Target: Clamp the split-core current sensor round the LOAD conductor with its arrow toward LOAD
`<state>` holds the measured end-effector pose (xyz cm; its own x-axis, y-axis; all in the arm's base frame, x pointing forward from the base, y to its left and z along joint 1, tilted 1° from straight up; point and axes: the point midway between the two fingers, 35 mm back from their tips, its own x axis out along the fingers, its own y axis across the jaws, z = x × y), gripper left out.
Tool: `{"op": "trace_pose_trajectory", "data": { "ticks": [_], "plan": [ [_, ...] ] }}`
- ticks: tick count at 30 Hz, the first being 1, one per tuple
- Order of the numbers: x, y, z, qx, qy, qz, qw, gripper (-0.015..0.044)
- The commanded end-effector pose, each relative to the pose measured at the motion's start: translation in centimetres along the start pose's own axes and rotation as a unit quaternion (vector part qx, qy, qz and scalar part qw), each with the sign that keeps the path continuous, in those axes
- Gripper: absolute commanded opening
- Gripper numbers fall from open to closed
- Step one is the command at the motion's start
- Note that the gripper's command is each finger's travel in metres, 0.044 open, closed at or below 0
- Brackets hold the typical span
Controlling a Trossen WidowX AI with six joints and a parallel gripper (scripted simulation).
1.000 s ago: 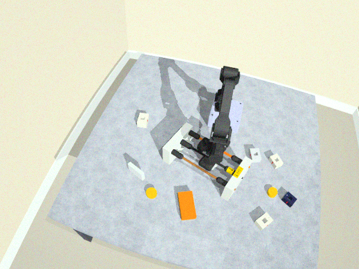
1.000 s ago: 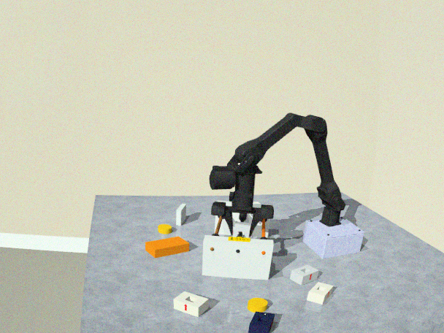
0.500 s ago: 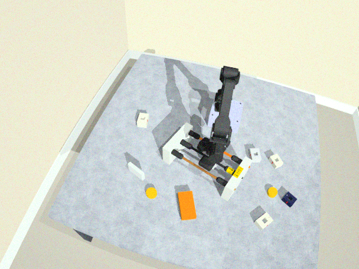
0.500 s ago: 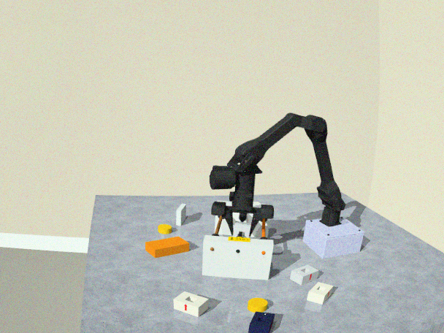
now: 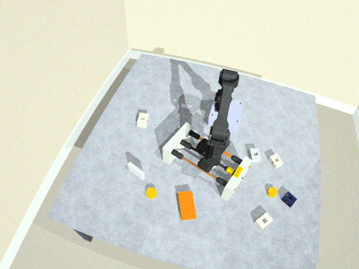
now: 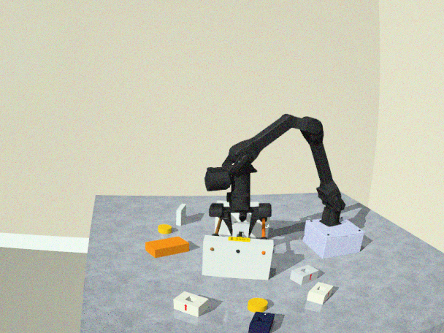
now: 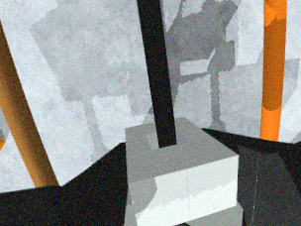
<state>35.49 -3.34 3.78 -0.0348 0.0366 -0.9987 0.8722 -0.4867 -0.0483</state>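
You've got plain cream walls [image 6: 182, 91] meeting in a corner at right, a white baseboard [image 6: 44, 242] along the taupe floor [image 6: 40, 292], and a mottled grey table top [image 6: 365, 292] catching sharp shadows from overhead light.

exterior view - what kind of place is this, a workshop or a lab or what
Probably a bare test bench for electrical assembly practice. A lone arm on a pale base works over a grey table, at a white fixture holding parallel conductors. Plain cream walls, no other furniture.

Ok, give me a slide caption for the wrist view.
Claw clamped on the grey sensor around the black conductor, orange conductors either side.
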Motion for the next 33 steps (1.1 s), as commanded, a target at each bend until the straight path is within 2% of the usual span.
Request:
{"op": "trace_pose_trajectory", "data": {
  "ticks": [1,8,18,33],
  "plan": [
    [-0.06,0.06,-0.08,-0.003,0.002,-0.008,1.000,0.0000],
    [0.45,0.09,-0.06,-0.002,0.001,-0.006,1.000,0.0000],
    [0.08,0.02,0.01,0.000,0.000,-0.006,1.000,0.0259],
    [0.08,0.02,0.01,0.000,0.000,-0.006,1.000,0.0259]
  ]
}}
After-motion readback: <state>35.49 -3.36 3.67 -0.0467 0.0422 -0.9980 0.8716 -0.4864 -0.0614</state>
